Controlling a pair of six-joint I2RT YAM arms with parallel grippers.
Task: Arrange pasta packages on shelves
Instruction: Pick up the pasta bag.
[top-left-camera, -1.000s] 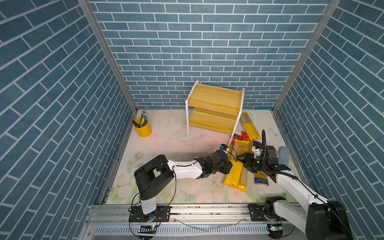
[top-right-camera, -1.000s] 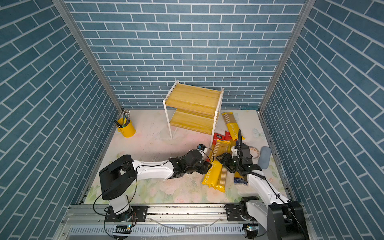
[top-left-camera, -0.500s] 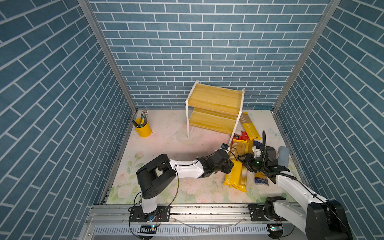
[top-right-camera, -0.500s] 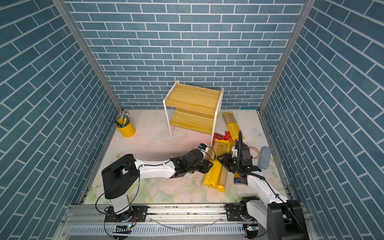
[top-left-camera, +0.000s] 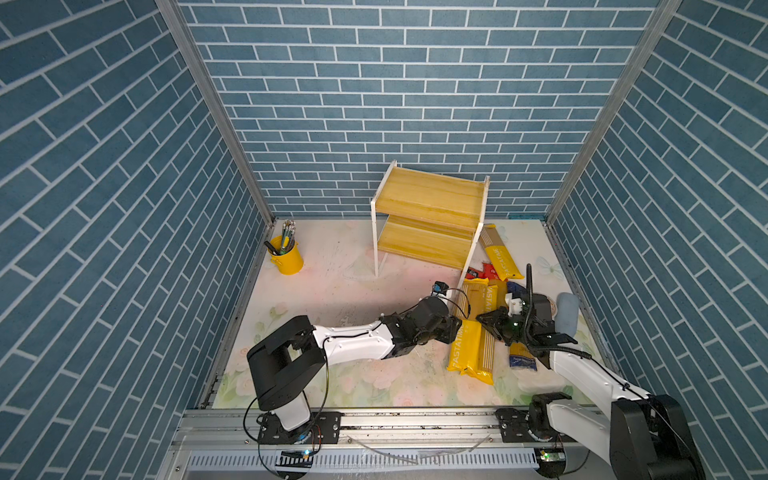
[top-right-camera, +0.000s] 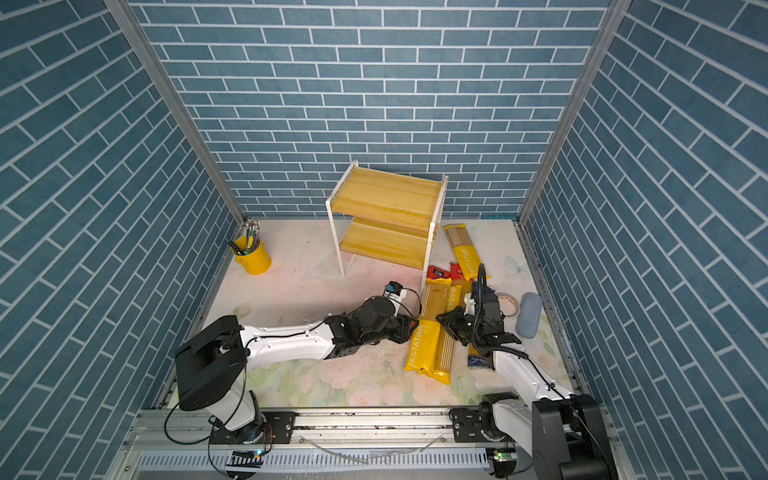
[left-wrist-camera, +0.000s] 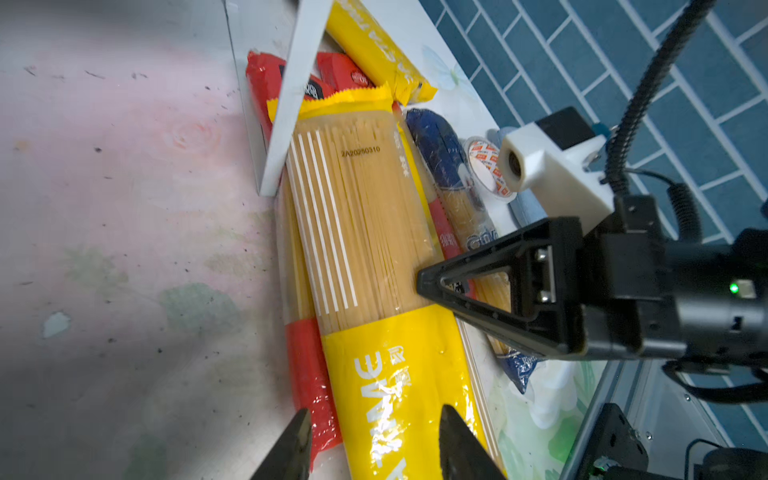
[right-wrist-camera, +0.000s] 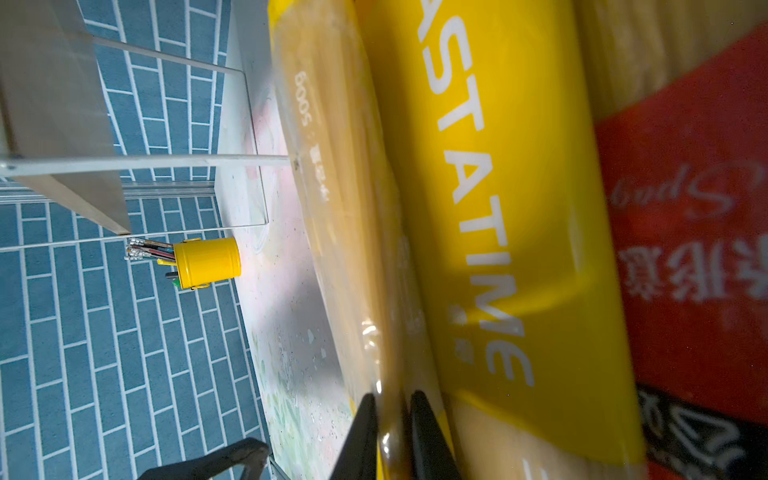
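Observation:
Two wide yellow-and-tan PASTATIME pasta packages (top-left-camera: 463, 349) (left-wrist-camera: 361, 216) lie side by side at the front right of the floor. A red-ended one (left-wrist-camera: 307, 365) sits partly under them and a blue-ended one (top-left-camera: 521, 359) lies beside them. My left gripper (left-wrist-camera: 374, 440) (top-left-camera: 455, 328) stands open over the near yellow end, its fingers astride that bag and the red one. My right gripper (right-wrist-camera: 392, 428) (top-left-camera: 482, 320) is shut on a PASTATIME bag's edge. A third PASTATIME bag (top-left-camera: 496, 253) and red ends (top-left-camera: 484, 272) lie by the bare shelves (top-left-camera: 428, 208) (top-right-camera: 386, 203).
A yellow pencil cup (top-left-camera: 286, 257) stands at the back left. A tape roll (top-right-camera: 507, 301) and a grey-blue case (top-left-camera: 567, 313) lie near the right wall. The shelf's white leg (left-wrist-camera: 286, 124) stands right against the bags' far ends.
My right gripper has closed onto the PASTATIME bag's edge. My left arm has shifted slightly up and left, away from the bags, its jaws about as wide as before.

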